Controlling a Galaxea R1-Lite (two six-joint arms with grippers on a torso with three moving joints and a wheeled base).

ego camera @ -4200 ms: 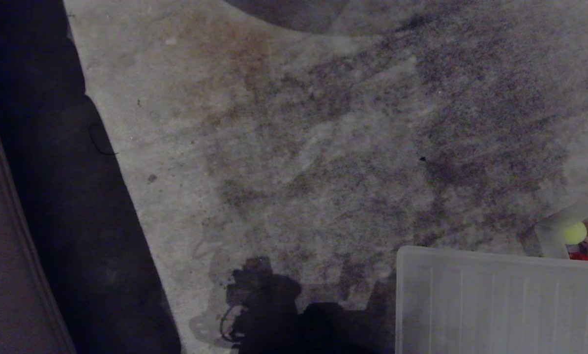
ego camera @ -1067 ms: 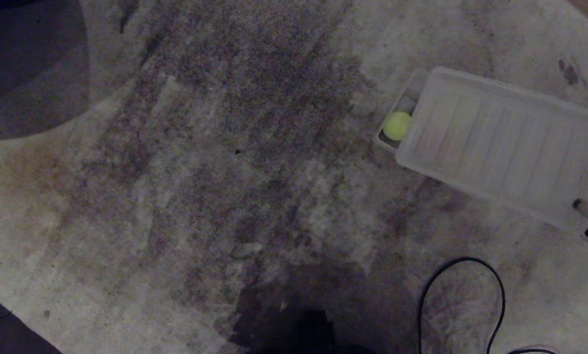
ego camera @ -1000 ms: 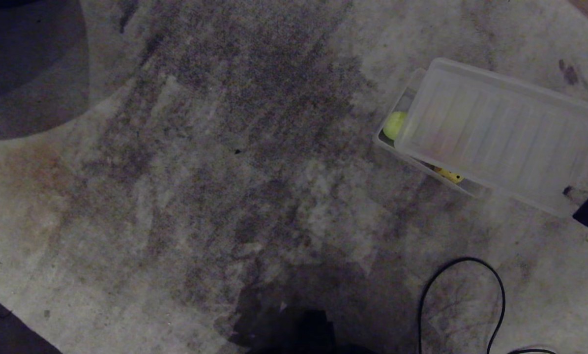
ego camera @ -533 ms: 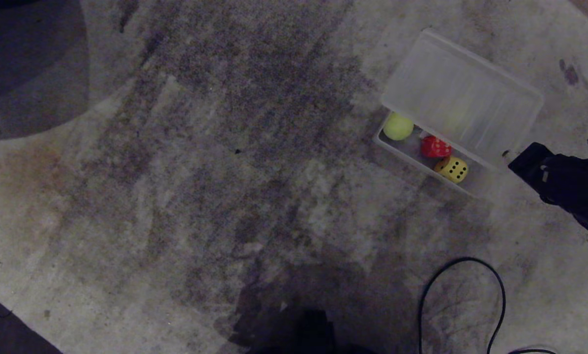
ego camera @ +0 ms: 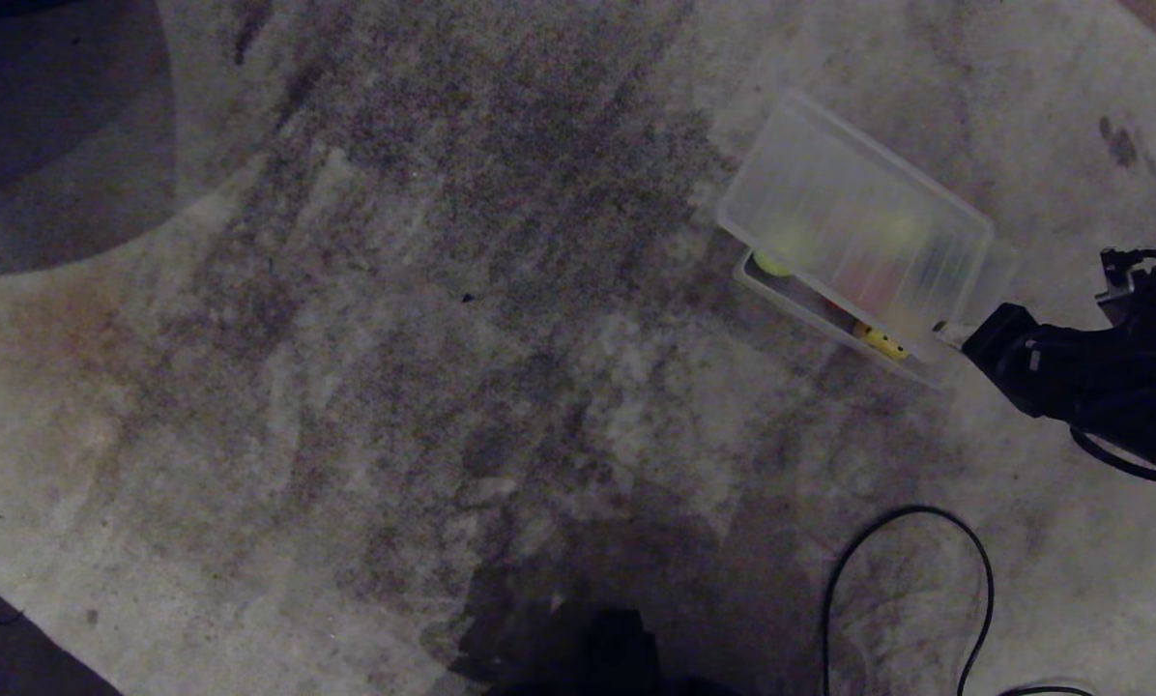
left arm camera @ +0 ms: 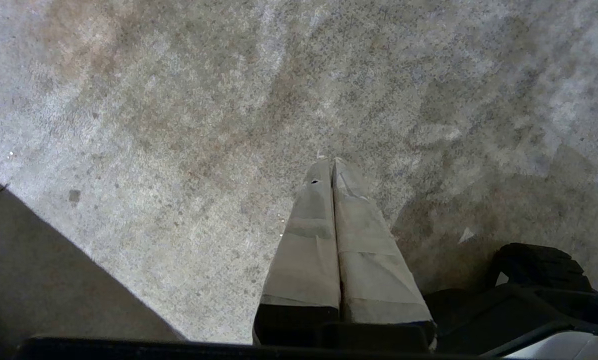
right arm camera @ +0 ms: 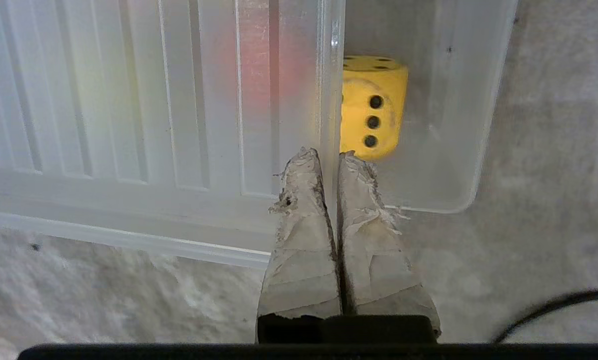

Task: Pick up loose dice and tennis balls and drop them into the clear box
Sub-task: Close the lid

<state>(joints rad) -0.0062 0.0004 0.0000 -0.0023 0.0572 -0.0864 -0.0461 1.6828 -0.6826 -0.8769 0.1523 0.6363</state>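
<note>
From my remote seat, nearest in the head view is a black cable (ego camera: pixel 911 570) looping on the stained carpet (ego camera: pixel 394 387) at about five o'clock. At three o'clock my right gripper (ego camera: pixel 945 332) has its jaws pinched together on the edge of the ribbed translucent lid (ego camera: pixel 853 217), which it holds over the clear box (ego camera: pixel 834 324) at about two o'clock. In the right wrist view the yellow die (right arm camera: pixel 374 105) sits inside the box beyond the lid's edge. A tennis ball (ego camera: pixel 769 263) shows faintly under the lid. My left gripper (left arm camera: pixel 331 172) is parked over bare carpet, jaws together.

I judge the risk to be the thin pinch: the lid could slip, land crooked on the rim, or shove the light box sideways.

Half a second earlier the lid was swung farther back, with the ball, red die and yellow die uncovered; now it covers most of them, and my right arm has come farther in.
</note>
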